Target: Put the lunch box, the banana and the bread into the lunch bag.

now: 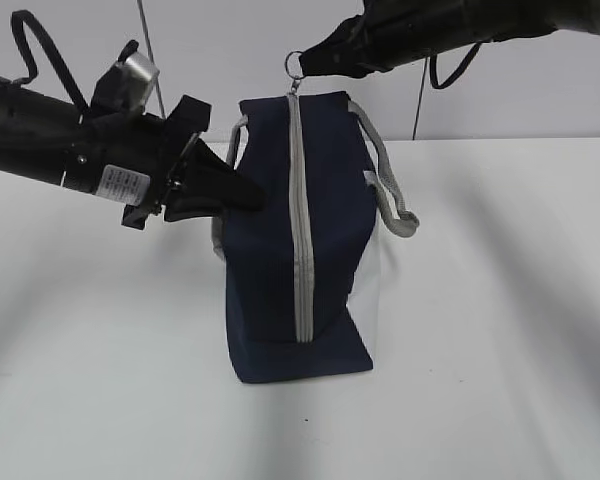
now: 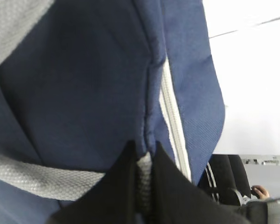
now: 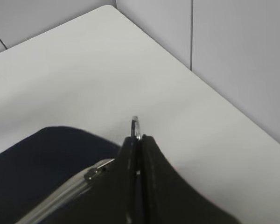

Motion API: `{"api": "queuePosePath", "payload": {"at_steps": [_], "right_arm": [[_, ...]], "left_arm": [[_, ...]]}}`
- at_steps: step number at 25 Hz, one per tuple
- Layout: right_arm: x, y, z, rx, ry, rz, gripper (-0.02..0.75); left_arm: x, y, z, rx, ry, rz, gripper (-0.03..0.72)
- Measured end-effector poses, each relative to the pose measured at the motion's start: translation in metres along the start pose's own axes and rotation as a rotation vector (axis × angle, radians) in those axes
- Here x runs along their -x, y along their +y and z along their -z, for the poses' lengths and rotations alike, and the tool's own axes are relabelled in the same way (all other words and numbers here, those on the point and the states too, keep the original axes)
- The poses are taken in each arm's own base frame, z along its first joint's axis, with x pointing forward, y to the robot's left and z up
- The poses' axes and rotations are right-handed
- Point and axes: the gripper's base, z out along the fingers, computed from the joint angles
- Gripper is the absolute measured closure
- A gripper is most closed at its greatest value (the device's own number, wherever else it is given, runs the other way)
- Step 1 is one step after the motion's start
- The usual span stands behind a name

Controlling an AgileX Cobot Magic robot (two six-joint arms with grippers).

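Bag (image 1: 270, 240) btwn 2 closed grippers.

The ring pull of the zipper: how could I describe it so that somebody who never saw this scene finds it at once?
Find the navy lunch bag standing on the white table. Follow its grey zipper up the middle to the bag's top edge. There, a small metal ring pull sticks up, pinched by the right gripper; it is the only shiny, round part, unlike the woven grey strap handles.

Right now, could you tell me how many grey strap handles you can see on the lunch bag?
2. One grey strap handle hangs off the lunch bag's right side; the other is on its left side, pinched by the left gripper.
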Motion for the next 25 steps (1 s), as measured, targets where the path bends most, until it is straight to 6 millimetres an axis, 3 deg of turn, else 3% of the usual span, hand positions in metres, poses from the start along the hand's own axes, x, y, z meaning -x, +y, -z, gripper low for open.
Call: {"api": "queuePosePath", "payload": {"at_steps": [3, 7, 12, 14, 16, 18, 20, 25], "right_arm": [[-0.002, -0.018, -0.013, -0.003, -0.020, -0.014, 0.754], [-0.022, -0.037, -0.030, 0.015, 0.012, -0.080, 0.754], [-0.031, -0.044, -0.028, 0.037, 0.033, -0.099, 0.754], [-0.028, -0.044, -0.026, 0.047, 0.030, -0.093, 0.754], [-0.025, -0.044, -0.024, 0.054, 0.028, -0.084, 0.754], [-0.024, -0.044, -0.023, 0.060, 0.029, -0.079, 0.754], [-0.023, -0.044, -0.022, 0.062, 0.029, -0.074, 0.754], [-0.022, -0.043, -0.021, 0.072, 0.029, -0.069, 0.754]], "left_arm": [[-0.002, 0.000, 0.000, -0.003, 0.028, -0.014, 0.665], [-0.005, -0.001, 0.000, -0.011, 0.053, -0.023, 0.665], [-0.004, 0.000, 0.001, -0.006, 0.052, -0.025, 0.646], [-0.004, 0.001, 0.002, -0.001, 0.049, -0.028, 0.535], [0.000, 0.003, 0.006, 0.007, 0.042, -0.035, 0.292], [0.006, 0.004, 0.015, 0.006, 0.020, -0.037, 0.122], [0.012, 0.002, 0.026, -0.004, -0.005, -0.043, 0.090], [0.035, -0.011, 0.049, -0.014, -0.120, 0.017, 0.112]]}}
